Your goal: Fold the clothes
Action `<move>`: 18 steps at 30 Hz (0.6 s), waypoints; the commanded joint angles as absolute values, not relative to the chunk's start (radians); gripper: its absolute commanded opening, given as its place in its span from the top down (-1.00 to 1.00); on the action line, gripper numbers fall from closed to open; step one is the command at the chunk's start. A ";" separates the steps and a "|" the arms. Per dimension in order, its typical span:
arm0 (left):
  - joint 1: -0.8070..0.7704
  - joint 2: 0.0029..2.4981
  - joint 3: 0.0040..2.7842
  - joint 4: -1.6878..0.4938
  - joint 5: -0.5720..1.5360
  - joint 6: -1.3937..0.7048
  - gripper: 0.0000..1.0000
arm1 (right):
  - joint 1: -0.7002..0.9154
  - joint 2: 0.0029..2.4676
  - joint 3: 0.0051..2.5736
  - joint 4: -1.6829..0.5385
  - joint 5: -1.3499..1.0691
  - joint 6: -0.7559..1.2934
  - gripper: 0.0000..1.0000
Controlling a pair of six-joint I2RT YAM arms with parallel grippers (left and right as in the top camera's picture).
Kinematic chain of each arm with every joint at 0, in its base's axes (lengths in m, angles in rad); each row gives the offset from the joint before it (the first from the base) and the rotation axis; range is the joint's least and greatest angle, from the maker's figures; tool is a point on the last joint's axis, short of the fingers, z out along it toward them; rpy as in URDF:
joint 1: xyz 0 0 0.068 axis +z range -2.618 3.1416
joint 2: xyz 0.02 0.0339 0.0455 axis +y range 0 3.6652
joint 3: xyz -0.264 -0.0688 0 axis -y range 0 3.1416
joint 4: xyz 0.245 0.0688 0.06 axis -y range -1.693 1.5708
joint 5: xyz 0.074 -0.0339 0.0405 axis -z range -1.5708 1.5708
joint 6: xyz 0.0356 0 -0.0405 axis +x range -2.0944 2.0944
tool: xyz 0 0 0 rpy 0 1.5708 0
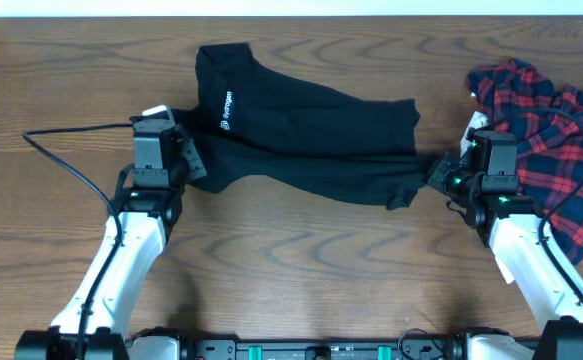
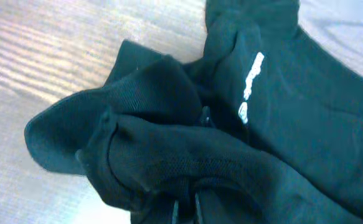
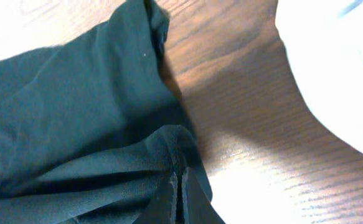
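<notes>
A black shirt (image 1: 301,135) with a small white logo lies stretched across the middle of the table, folded lengthwise with a sleeve at the upper left. My left gripper (image 1: 193,160) is shut on its left edge; the left wrist view shows the bunched black cloth (image 2: 169,143) pinched between the fingers (image 2: 184,211). My right gripper (image 1: 437,170) is shut on the shirt's right end; the right wrist view shows the black fabric (image 3: 75,118) drawn into a fold between the fingers (image 3: 180,193).
A red and navy plaid shirt (image 1: 561,130) lies crumpled at the right edge of the wooden table (image 1: 301,260), just behind my right arm. A black cable (image 1: 71,165) loops out from the left gripper and back along the left arm.
</notes>
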State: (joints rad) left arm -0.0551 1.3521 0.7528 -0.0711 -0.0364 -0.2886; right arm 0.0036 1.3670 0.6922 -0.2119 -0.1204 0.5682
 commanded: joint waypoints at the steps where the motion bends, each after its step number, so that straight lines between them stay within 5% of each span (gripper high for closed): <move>1: -0.052 1.360 0.786 -0.019 -0.052 -0.290 0.88 | -0.004 1.399 0.694 -0.198 -0.064 0.598 0.97; 14: -0.052 1.459 0.786 0.093 -0.049 -0.290 0.87 | -0.002 1.580 0.694 -0.004 -0.056 0.614 0.93; 15: -0.052 1.485 0.786 0.101 -0.035 -0.290 0.86 | -0.002 1.592 0.694 -0.004 -0.056 0.613 0.87; 18: -0.052 1.550 0.786 0.131 -0.026 -0.290 0.54 | -0.002 1.610 0.694 -0.005 -0.056 0.612 0.23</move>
